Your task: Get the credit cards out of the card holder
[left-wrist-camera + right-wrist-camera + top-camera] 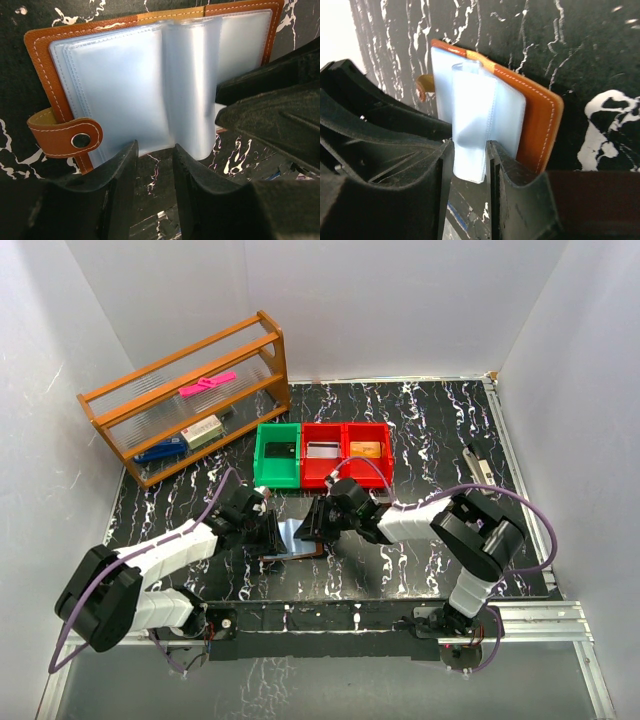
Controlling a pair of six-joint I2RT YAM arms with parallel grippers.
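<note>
card holder [293, 542]: brown leather, laid open on the black marbled table [430, 430] between the two arms, pale blue plastic pages uppermost. left gripper [155, 150]: placed at the near edge of the open pages, fingers [120, 172] set narrowly apart, table seen through the gap; whether a page edge is pinched cannot be told. right gripper [470, 150]: part open at one plastic sleeve [470, 107], which is raised upright off the other pages. shown by the left wrist view only: the snap tab [70, 136] with its metal stud, folded over the holder's left rim, and the full spread of the flat pages. shown by the right wrist view only: the raised sleeve standing at the parted fingers. shown by the top view only: a green bin [277, 479], a middle red bin [322, 479] with a silver-grey card [322, 450] inside, and a right red bin [367, 476] with a gold-orange card [365, 448] inside, set in a row behind the holder; a wooden rack [172, 356] at the back left, a pink item [207, 384] on its upper shelf.
</note>
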